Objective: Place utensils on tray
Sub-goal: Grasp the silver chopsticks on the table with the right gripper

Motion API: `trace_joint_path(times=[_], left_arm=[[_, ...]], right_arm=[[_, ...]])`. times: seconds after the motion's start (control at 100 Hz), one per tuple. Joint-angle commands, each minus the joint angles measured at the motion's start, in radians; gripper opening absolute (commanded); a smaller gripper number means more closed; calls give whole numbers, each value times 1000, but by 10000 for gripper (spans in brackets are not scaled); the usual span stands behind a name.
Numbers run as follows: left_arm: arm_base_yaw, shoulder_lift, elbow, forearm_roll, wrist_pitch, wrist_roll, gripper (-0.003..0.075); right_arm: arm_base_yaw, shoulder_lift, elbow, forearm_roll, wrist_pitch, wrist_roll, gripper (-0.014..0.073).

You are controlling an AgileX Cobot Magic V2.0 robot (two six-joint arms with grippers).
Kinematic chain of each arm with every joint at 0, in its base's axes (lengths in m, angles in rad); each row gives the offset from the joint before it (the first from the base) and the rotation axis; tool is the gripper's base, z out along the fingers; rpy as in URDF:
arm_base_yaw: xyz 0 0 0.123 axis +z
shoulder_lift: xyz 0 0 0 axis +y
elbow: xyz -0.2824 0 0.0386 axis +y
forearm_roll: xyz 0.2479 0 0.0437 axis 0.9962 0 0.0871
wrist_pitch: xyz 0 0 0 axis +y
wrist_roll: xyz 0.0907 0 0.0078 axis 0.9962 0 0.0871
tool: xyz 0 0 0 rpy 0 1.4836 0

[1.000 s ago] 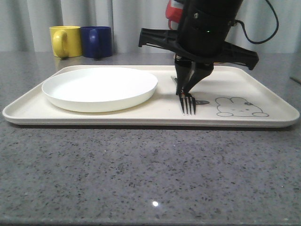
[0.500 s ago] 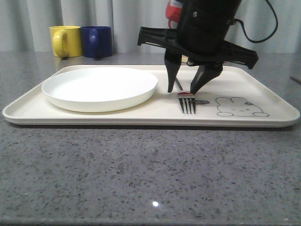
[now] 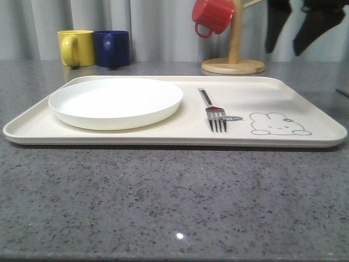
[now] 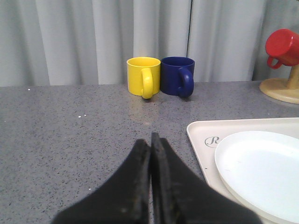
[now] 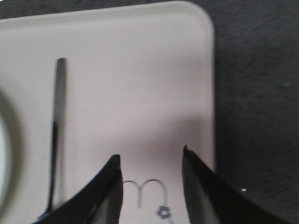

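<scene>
A white plate (image 3: 115, 102) sits on the left of the cream tray (image 3: 305, 101) on the grey counter (image 3: 163, 196). The fork (image 3: 215, 113) lies beside it (tines forward). Left hand (image 4: 150, 154) clenched, empty; right hand (image 3: 297, 33) released, raised.

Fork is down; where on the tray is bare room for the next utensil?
The tray is bare between the fork and its right rim, apart from the printed rabbit, and in the strip behind that drawing. The narrow gap between fork and white plate is tighter. The plate takes the left half.
</scene>
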Motion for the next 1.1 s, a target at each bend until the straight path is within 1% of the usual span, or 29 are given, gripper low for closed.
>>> trace_joint_path(times=[0.0,0.15,0.27,0.37,0.47,0.61,0.77,1.09], left_arm=[[2,4,-29,-11,-82,1,-18],[2,4,-29,-11,-82,1,-18],[2,4,-29,-11,-82,1,-18],[2,4,-29,-11,-82,1,-18],[2,4,-29,-11,-82,1,-18],[2,4,-29,-11,-82,1,-18],[2,4,-29,-11,-82,1,-18],[2,4,-29,-11,-82,1,-18]], right_arm=[[-70,-57,-26,-3,2,-91,325],[-187,-58,-26,71,23,-239,325],[-276,-58,-26,138,32,-327,325],[-337,-57,-26,152,42,-379,325],[-373,-47,-24,155,47,-423,325],[-402,-34,0,174,28,-440,325],[-402,0,30,176,2,-446,325],[-402,83,30,176,-15,-447,325]])
